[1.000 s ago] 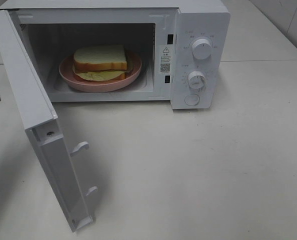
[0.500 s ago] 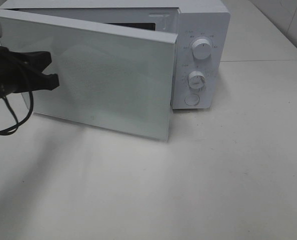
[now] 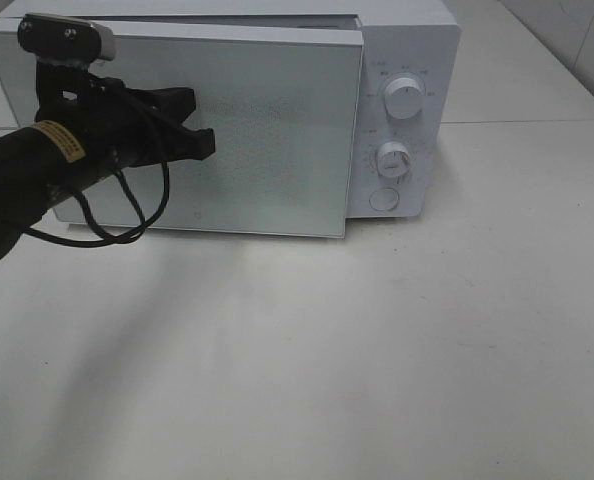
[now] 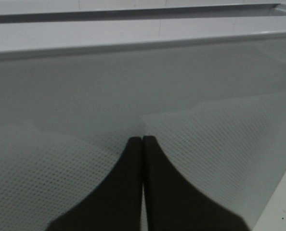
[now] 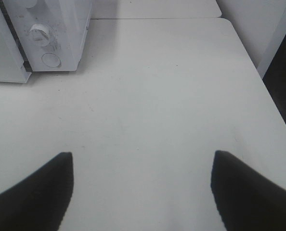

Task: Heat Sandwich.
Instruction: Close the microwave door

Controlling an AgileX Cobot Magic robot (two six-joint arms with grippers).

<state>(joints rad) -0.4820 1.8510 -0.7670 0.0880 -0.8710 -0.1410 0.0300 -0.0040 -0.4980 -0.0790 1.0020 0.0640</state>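
The sandwich is hidden behind the door [image 3: 277,130] of the white microwave [image 3: 402,60]. That door is swung almost flat against the front, its latch edge still a little proud beside the control panel. My left gripper [image 3: 205,140] is shut, holding nothing, and its black tips rest against the outside of the door near its middle. The left wrist view shows the two fingertips [image 4: 136,144] pressed together on the dotted door glass [image 4: 205,144]. My right gripper [image 5: 142,156] stands open over bare table, to the right of the microwave [image 5: 51,29], and is out of the high view.
Two round knobs [image 3: 404,98] [image 3: 392,158] and a round button [image 3: 384,199] sit on the microwave's right panel. The white table [image 3: 377,350] stretches in front and to the right. Its far edge and a dark gap [image 5: 282,86] show in the right wrist view.
The door has swung from wide open to nearly shut. My left arm came in from the left and followed the door, tips against it. The sandwich and plate went out of sight.
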